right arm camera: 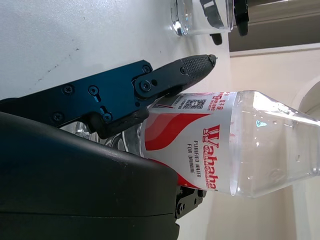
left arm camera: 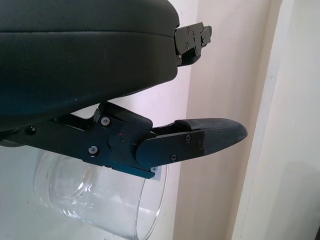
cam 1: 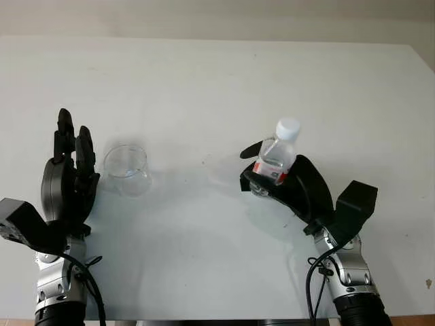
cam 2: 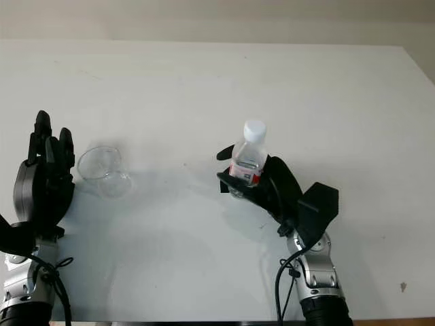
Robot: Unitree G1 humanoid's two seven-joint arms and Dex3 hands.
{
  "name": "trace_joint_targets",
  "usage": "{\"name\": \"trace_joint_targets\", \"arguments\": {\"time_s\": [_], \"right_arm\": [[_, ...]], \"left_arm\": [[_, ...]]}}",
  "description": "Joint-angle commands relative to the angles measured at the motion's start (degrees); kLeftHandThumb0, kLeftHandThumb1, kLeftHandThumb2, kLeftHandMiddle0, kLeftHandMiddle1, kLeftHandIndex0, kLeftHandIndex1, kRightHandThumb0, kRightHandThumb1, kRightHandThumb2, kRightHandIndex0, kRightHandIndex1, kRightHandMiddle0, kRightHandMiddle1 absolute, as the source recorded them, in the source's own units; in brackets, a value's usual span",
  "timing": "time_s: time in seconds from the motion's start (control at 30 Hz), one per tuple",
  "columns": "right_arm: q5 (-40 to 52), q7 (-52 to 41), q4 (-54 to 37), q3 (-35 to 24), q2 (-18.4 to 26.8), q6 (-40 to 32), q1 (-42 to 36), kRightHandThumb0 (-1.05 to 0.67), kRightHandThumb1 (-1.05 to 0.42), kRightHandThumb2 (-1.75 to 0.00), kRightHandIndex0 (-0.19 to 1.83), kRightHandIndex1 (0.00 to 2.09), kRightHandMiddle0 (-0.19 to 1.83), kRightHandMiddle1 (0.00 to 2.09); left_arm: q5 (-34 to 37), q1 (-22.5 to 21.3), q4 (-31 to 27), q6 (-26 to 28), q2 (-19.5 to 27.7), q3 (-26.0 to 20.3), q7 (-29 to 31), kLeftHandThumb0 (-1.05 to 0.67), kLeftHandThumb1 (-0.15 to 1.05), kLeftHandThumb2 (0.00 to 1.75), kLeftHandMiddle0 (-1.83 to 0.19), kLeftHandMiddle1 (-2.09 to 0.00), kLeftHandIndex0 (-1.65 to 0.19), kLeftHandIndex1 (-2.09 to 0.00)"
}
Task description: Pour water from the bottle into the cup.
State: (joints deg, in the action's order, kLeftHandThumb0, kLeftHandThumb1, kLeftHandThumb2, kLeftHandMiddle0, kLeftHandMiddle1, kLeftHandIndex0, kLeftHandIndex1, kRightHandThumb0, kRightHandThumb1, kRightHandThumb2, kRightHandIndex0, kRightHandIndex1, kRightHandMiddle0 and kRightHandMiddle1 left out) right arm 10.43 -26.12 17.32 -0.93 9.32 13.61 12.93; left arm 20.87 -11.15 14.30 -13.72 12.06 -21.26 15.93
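**Bottle gripped on the right, cup beside the left hand**

White tabletop (cam 1: 217, 88) stretches back to a pale wall, bare apart from two objects and both arms coming in from the near edge. The right hand (cam 1: 289, 183) is clenched around a small clear plastic water bottle with a white cap and a red-and-white label (cam 1: 279, 156); the bottle's base is hidden behind the black fingers (cam 1: 253, 149), so whether it touches the table cannot be told. From the right wrist, one finger (right arm camera: 175, 75) crosses the label's edge while the palm shell presses the bottle's other side, and the bottle's neck end is cut off by the frame. The cap is on.

Well to the left stands a clear glass cup (cam 1: 127, 170), upright on the table and hard to make out against the pale surface. The left hand (cam 1: 68, 180) stands just beside it, on its outer side, open and holding nothing. From the left wrist, one finger (left arm camera: 200, 142) reaches over the cup's rim (left arm camera: 150, 200); contact cannot be told. Open table separates cup and bottle.
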Motion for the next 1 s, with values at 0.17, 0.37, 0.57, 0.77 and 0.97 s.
{"name": "trace_joint_targets", "arguments": {"time_s": [0.17, 0.37, 0.57, 0.77, 0.97], "right_arm": [[-3.0, 0.5, -0.2, 0.2, 1.5, 3.4, -1.6, -0.60, -1.01, -0.05, 0.18, 0.78, 0.16, 0.71], [-4.5, -0.4, 2.2, 0.1, 3.2, 6.8, -0.8, -0.71, -0.96, -0.05, 0.01, 0.03, 0.01, 0.09], [-6.4, -0.8, 5.4, 0.4, 4.8, 9.9, 0.4, -0.85, -0.95, -0.05, -0.19, 0.00, -0.18, 0.00], [-6.0, -1.1, 6.9, 0.2, 5.2, 12.1, 0.8, -0.91, -0.95, -0.06, -0.19, 0.00, -0.19, 0.00], [-3.3, -2.5, 6.8, -1.0, 5.4, 11.5, 0.6, -0.95, -0.97, -0.06, -0.19, 0.00, -0.19, 0.00]], "left_arm": [[0.6, 0.5, 1.6, -0.7, 0.1, -0.3, 0.8, -0.70, 1.05, 0.55, 0.17, -0.05, 0.19, -0.05], [0.7, 0.5, 1.5, -0.4, 0.0, -0.5, 0.6, -0.70, 1.05, 0.56, 0.16, -0.05, 0.18, -0.06], [0.9, 0.6, 1.5, -0.8, 0.1, -0.5, 1.1, -0.70, 1.05, 0.55, 0.17, -0.05, 0.18, -0.05], [1.3, 0.7, 1.3, -0.3, 0.1, -0.6, 1.2, -0.69, 1.05, 0.56, 0.17, -0.05, 0.19, -0.05], [1.0, 0.6, 1.9, -1.2, 0.2, -0.6, 1.4, -0.69, 1.05, 0.56, 0.17, -0.05, 0.18, -0.06]]}}
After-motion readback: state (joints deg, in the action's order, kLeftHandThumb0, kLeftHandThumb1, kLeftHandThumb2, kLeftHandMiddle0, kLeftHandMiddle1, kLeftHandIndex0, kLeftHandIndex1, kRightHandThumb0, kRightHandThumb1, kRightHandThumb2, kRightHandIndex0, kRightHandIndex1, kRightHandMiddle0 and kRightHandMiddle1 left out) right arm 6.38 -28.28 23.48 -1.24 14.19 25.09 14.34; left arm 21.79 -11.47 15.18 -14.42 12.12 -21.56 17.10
